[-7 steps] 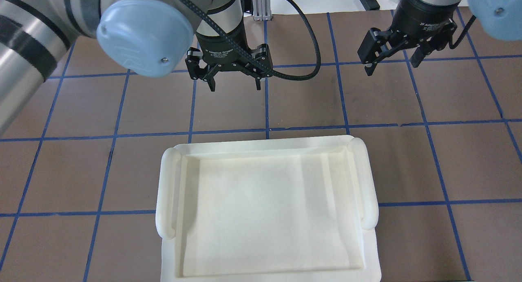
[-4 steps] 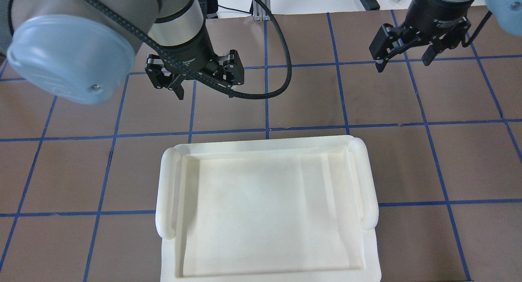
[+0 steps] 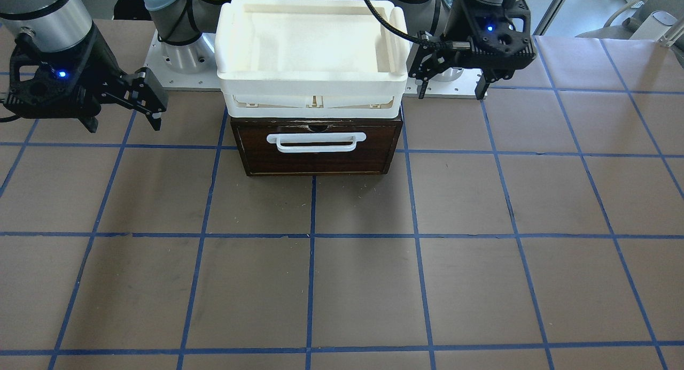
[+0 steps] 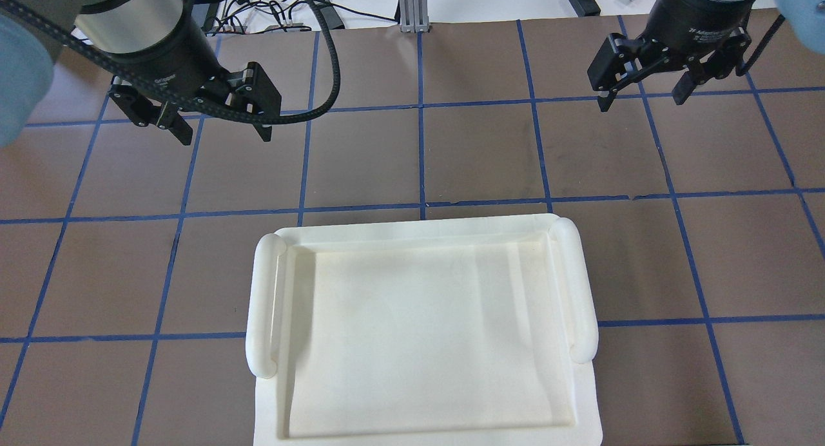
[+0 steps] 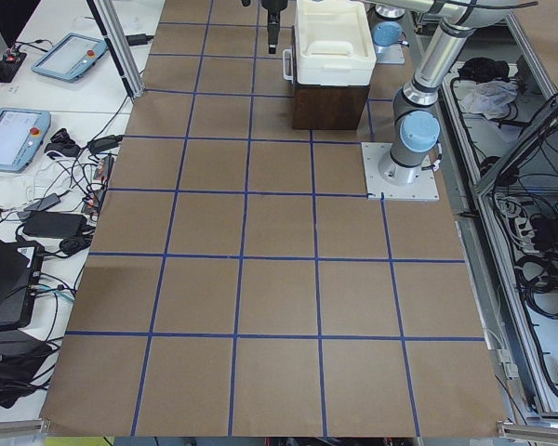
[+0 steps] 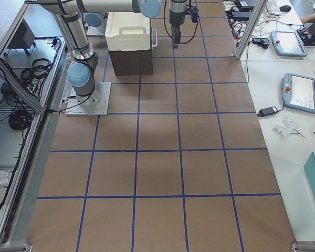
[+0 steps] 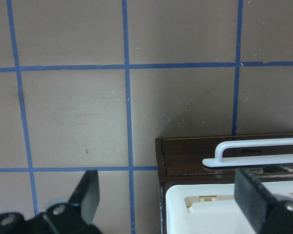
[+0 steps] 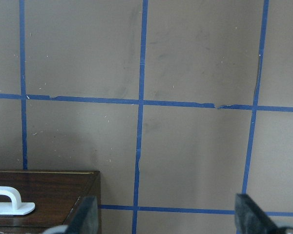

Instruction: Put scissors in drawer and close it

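Note:
The drawer (image 3: 315, 156) has a dark brown front and a white bar handle (image 3: 315, 143). It looks pushed in under the white tray (image 3: 310, 81). The scissors show in no view. My left gripper (image 4: 225, 135) is open and empty, in the air off the drawer's left side; it also shows in the front-facing view (image 3: 450, 94). My right gripper (image 4: 641, 102) is open and empty, off the drawer's right side, as the front-facing view (image 3: 124, 125) shows too. The left wrist view shows the handle (image 7: 256, 151), and the right wrist view shows the drawer's corner (image 8: 44, 190).
The white tray (image 4: 261, 304) covers the whole drawer unit in the overhead view. The brown table (image 3: 342, 284) carries a blue tape grid. Both arm bases (image 3: 176, 60) stand behind the unit. Side benches hold tablets (image 6: 299, 92) and cables.
My left gripper has swung from in front of the drawer's middle out to the left, still open. My right gripper has shifted slightly to the right and stayed open.

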